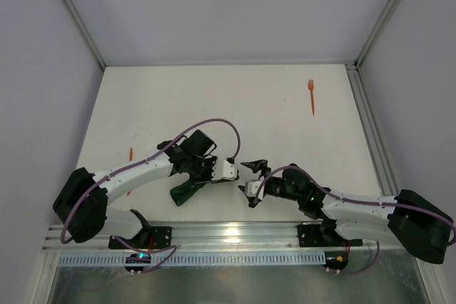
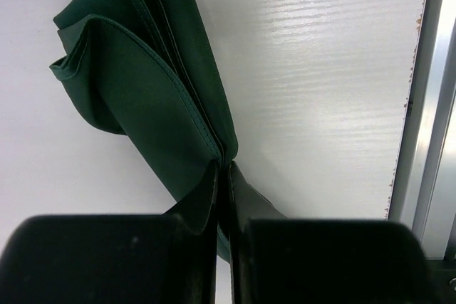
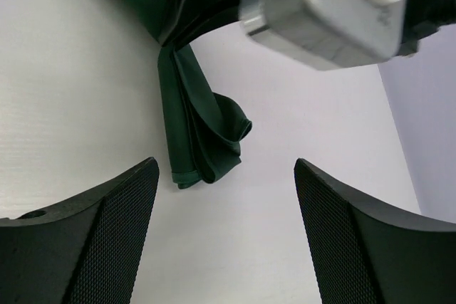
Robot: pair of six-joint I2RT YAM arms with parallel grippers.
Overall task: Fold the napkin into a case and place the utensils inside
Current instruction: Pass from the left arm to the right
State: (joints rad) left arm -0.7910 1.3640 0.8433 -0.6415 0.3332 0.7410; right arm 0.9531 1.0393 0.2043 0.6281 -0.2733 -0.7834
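Left pincer point(image 2: 223, 167): jaws together, clamped on several stacked layers of the napkin point(image 2: 135, 83) partway along its length. From that grip the dark green cloth trails away in loose, uneven pleats, more a bunched rope than a flat fold. I cannot tell whether either end rests on the bench point(image 1: 214, 97) or hangs just above it.

Right pincer point(image 3: 225, 204): jaws wide apart, holding nothing, facing one free end of the cloth from just beside it.

Utensils: the fork point(image 1: 311, 96) lies well apart at the far right of the bench. The second orange utensil point(image 1: 131, 153) lies at the left, partly hidden by the left arm. Both are outside the cloth.

Assessment: no case is formed yet; the step in hand is to lay the cloth out and fold it.

Recommendation: I would bring the right pincer onto a single hem corner at that free end, not the whole bundle. I would then draw the two arms apart low over the bench so the pleats fall out flat. Taking all the layers together risks locking the creases in and leaving no opening for the utensils.
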